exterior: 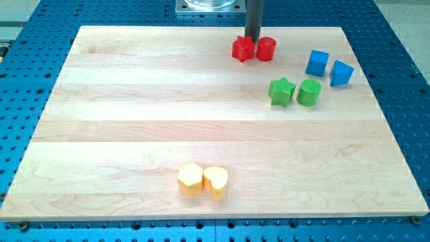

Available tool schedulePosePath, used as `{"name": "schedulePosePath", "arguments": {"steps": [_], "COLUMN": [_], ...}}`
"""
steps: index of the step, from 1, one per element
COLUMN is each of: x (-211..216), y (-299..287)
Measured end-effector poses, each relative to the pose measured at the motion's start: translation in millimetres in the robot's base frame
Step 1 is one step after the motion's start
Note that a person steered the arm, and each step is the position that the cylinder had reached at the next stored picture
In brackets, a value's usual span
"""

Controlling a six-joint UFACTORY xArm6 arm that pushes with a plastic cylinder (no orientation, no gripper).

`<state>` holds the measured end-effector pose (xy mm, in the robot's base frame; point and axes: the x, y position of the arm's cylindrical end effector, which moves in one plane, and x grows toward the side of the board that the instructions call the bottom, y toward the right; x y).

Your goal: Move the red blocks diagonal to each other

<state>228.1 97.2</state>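
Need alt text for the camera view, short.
My tip sits at the view's top, just behind the gap between the red star and red cylinder, which are side by side on a wooden board. Right of centre are two green blocks and two blue blocks; two yellow blocks sit near the bottom.

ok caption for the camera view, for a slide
My tip sits just behind the red star and red cylinder, side by side near the top edge of the board.
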Motion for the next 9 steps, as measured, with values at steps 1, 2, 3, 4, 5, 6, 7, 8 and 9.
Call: {"name": "schedulePosePath", "arguments": {"steps": [1,2,3,4,5,6,7,8,9], "x": [-1,7,13,11,31,41,40,40,41], "y": [9,9,29,57,41,12,1,1,-5]}}
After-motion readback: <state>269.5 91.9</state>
